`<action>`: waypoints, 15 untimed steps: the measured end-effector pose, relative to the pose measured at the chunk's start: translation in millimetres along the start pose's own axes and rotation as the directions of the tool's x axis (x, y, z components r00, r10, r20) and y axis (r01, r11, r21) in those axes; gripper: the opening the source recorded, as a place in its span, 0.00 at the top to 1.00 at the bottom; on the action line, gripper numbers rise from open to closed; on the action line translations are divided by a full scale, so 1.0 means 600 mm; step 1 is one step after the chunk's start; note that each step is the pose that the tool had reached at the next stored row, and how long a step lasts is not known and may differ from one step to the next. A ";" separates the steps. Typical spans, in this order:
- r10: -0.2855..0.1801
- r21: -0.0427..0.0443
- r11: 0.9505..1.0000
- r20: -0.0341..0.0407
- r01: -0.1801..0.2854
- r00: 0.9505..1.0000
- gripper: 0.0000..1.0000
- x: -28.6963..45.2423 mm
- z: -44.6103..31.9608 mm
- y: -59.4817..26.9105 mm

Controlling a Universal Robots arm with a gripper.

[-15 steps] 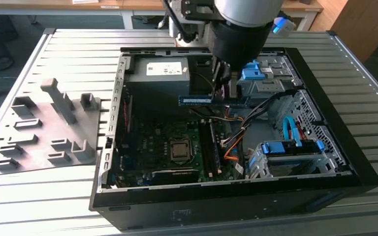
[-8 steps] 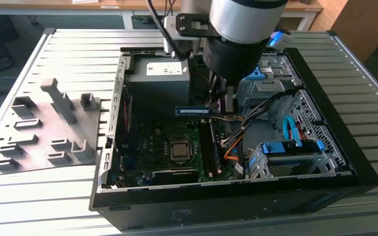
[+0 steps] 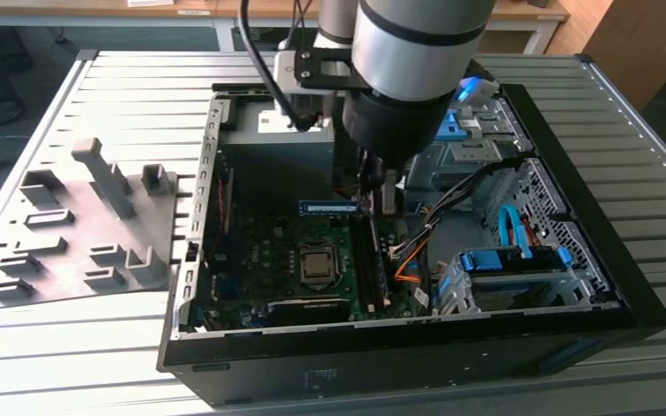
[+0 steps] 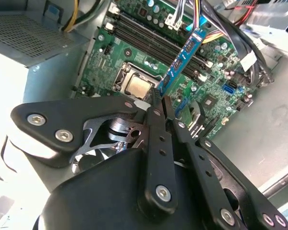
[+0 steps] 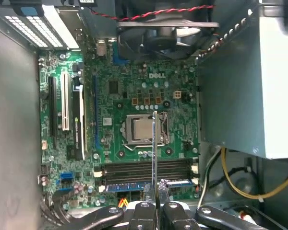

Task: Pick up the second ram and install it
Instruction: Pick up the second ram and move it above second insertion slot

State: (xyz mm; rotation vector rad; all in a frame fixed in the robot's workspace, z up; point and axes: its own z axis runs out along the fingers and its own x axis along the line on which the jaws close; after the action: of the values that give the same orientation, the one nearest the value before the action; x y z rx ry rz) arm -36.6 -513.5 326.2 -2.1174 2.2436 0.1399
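My gripper (image 3: 381,201) hangs inside the open computer case (image 3: 610,260), above the green motherboard (image 3: 266,247), and is shut on the second ram (image 3: 329,207). In the second wrist view the ram (image 4: 182,60) is a bluish strip sticking out from the gripper (image 4: 159,98) over the board. In the first wrist view the ram (image 5: 154,143) appears edge-on as a thin line rising from the gripper (image 5: 155,190). It crosses the dark memory slots (image 5: 144,168) towards the processor socket (image 5: 143,129). It hangs clear of the slots. A bluish stick (image 5: 127,187) lies in the slot nearest the gripper.
A grey holder plate (image 3: 79,234) with upright blocks lies on the table at the exterior view's left. Inside the case are the grey power supply (image 5: 245,81), a fan (image 5: 158,33), a black expansion card (image 5: 77,127), loose cables (image 3: 408,260) and a blue-tabbed drive cage (image 3: 506,269).
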 end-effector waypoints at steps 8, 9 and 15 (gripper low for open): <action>0.000 0.000 1.000 0.000 0.000 1.000 0.86 0.012 0.023 0.001; 0.000 0.000 1.000 0.000 0.000 1.000 0.86 0.013 0.026 0.001; 0.000 0.000 1.000 0.000 0.000 1.000 0.86 0.014 0.030 0.000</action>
State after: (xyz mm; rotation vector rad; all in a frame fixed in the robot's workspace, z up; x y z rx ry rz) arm -37.8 -520.0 307.5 -2.1174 2.2436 0.1399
